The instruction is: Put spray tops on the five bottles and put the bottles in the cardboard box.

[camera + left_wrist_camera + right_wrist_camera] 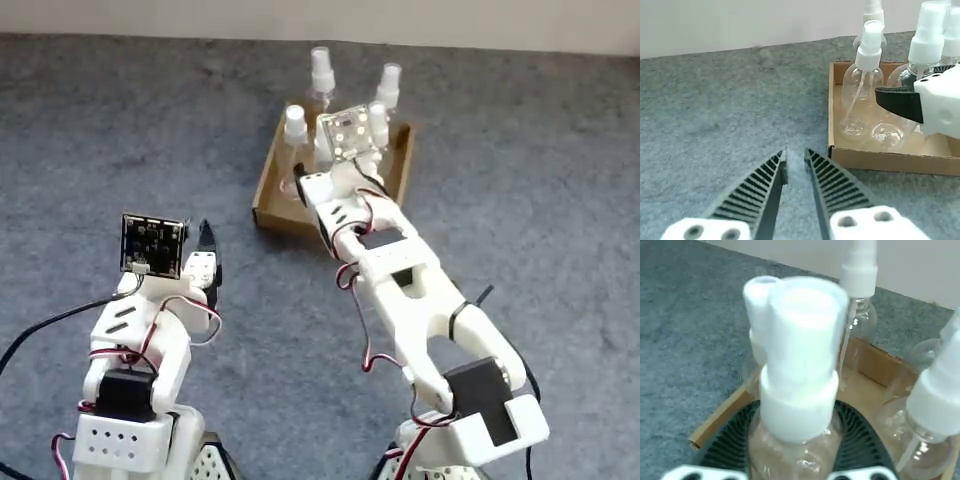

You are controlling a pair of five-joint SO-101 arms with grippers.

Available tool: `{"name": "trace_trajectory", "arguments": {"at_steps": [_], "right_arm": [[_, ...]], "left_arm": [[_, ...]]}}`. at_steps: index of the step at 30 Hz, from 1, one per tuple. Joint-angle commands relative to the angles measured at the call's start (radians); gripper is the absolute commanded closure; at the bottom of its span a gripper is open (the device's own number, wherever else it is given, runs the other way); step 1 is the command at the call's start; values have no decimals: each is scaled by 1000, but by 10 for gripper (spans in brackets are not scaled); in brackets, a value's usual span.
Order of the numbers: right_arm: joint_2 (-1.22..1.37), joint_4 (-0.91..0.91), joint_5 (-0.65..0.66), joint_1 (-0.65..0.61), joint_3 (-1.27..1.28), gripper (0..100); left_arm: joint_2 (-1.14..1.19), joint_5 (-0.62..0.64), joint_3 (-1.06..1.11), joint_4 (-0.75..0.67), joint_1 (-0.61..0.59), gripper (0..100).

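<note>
1. Left claw: raised over the grey tabletop, on the near side of the box. Jaws stand a narrow gap apart and hold nothing.
2. Box: shallow cardboard, flat on the tabletop.
3. Right claw: over the box, closed around the held bottle, which is upright with its spray top on.
4. Left bottle: clear, capped, upright in the box.
5. Far bottles: two, capped, at the far rim. They stand inside the box.
</note>
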Motion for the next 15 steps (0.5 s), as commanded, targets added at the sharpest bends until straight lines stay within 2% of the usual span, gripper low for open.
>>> {"name": "trace_trajectory", "arguments": {"at_steps": [1,15], "right_arm": [[-12,-25,11,-16,-7,988],[-5,-16,25,-18,19,988]], "left_arm": [[-7,-2,-4,-21,-15,986],[-7,-2,-4,-21,-15,987]]}}
